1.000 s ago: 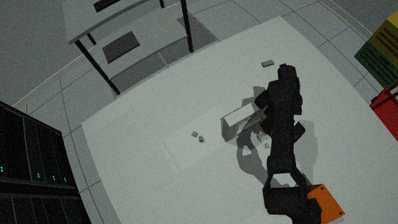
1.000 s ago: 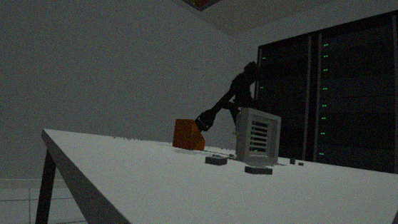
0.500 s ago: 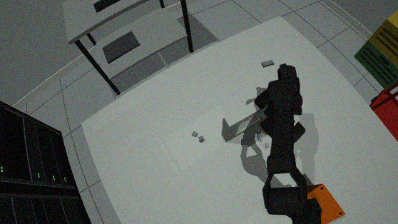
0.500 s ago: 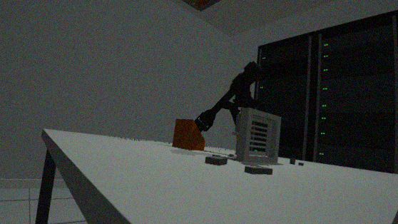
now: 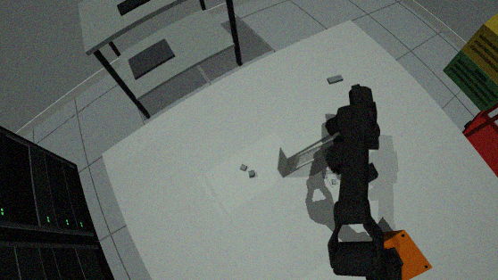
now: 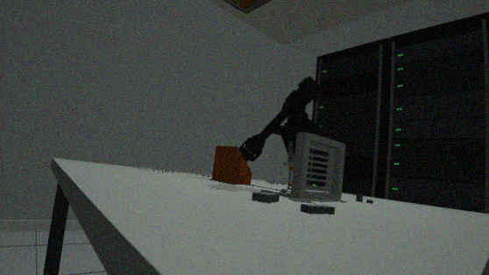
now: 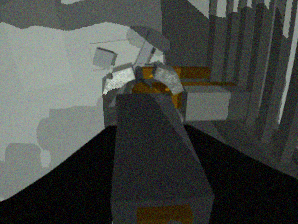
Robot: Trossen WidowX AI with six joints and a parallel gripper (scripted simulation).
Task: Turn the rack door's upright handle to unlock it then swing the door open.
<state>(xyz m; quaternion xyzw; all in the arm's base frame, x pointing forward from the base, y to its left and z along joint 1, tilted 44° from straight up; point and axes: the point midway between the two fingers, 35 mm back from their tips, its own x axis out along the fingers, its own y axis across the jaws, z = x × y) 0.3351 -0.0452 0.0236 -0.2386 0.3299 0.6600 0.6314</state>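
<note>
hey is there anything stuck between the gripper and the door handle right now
Nothing visible: the gripper is already shut on the handle, with no other thing showing between them.

Louvred door panel (image 7: 243,55): close beside fingers | opposite side: more open

Black racks (image 5: 42,178) (image 6: 386,127) (green-lit) flank grey walls (image 5: 33,40) (image 6: 131,88).

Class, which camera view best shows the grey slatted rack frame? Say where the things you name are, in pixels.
The exterior view: the grey slatted rack frame (image 5: 283,166) (image 6: 300,164) (image 7: 243,55) stands upright there, its horizontal slats readable. The top view gives a narrow outline running under the black robot arm (image 5: 354,187) (image 6: 272,126); the wrist view, close-up bars cut off at the right edge.
</note>
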